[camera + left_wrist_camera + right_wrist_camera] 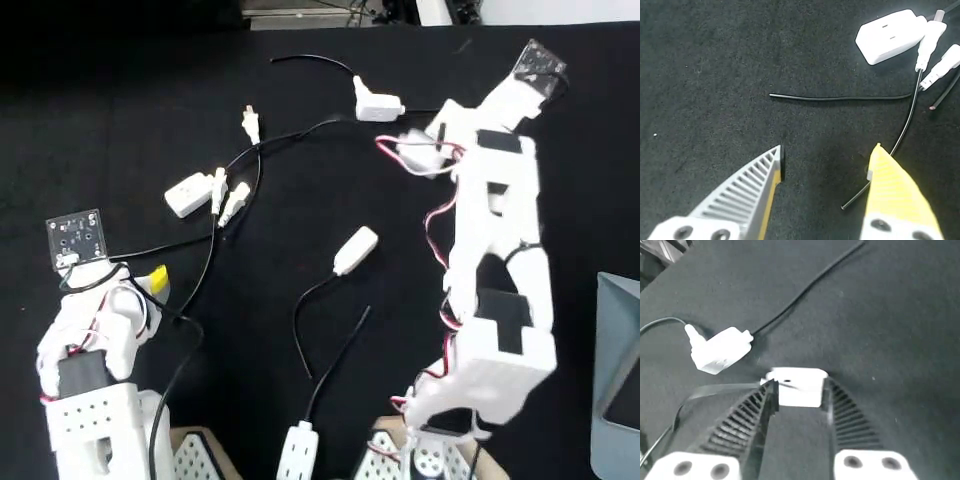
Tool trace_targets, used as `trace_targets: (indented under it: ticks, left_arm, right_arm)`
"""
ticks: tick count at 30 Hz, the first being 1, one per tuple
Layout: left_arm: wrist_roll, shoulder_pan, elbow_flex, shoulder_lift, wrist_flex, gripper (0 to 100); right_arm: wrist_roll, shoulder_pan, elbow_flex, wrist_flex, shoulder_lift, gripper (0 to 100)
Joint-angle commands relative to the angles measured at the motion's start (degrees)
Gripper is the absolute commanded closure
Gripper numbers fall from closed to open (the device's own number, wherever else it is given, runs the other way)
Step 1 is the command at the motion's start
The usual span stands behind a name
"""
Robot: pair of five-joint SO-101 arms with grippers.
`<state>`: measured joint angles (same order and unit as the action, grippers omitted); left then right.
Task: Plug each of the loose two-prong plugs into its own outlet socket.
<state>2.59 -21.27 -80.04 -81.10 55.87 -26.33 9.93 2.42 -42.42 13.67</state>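
Observation:
My right gripper [798, 386] is opening at a small white outlet socket [796, 390], far back on the table [416, 150]. Just beyond it lies another white socket [722, 350] with a cable on it [378, 103]. My left gripper [827, 160] stands open over bare black cloth at the near left [150, 282], grey finger [757, 180] and yellow finger [892, 182] wide apart. Ahead of it lie a white socket [887, 36] and two white plugs [930, 37] [944, 66] side by side [218, 190]. A loose two-prong plug [250, 122] lies farther back.
Another white socket [355, 250] on a black cable rests mid-table. A white power strip [298, 452] sits at the front edge. Thin black cables [840, 97] cross the cloth. A grey bin [618, 370] stands at the right edge.

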Motion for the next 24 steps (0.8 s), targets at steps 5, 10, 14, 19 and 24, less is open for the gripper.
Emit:
trace_targets:
  ticks: [5,10,14,19,24]
  left_arm:
    - [-0.53,-0.57,0.48,-0.70,0.09,72]
    - [-0.53,-0.57,0.48,-0.70,0.09,72]
    - [-0.53,-0.57,0.48,-0.70,0.18,72]
    - [-0.53,-0.57,0.48,-0.70,0.18,72]
    - [-0.53,-0.57,0.48,-0.70,0.18,72]
  right_arm:
    - [-1.32,-9.32,-9.27,-16.26,-5.58,83.9]
    - [-1.23,-21.45,-7.16,-14.95,-6.11,84.0]
    - [-1.23,-29.36,-5.49,-9.41,-2.07,84.0]
    - [-1.23,-34.73,-8.75,-4.48,7.87,84.0]
    - [-1.23,-35.43,-18.68,-4.66,18.77,84.0]
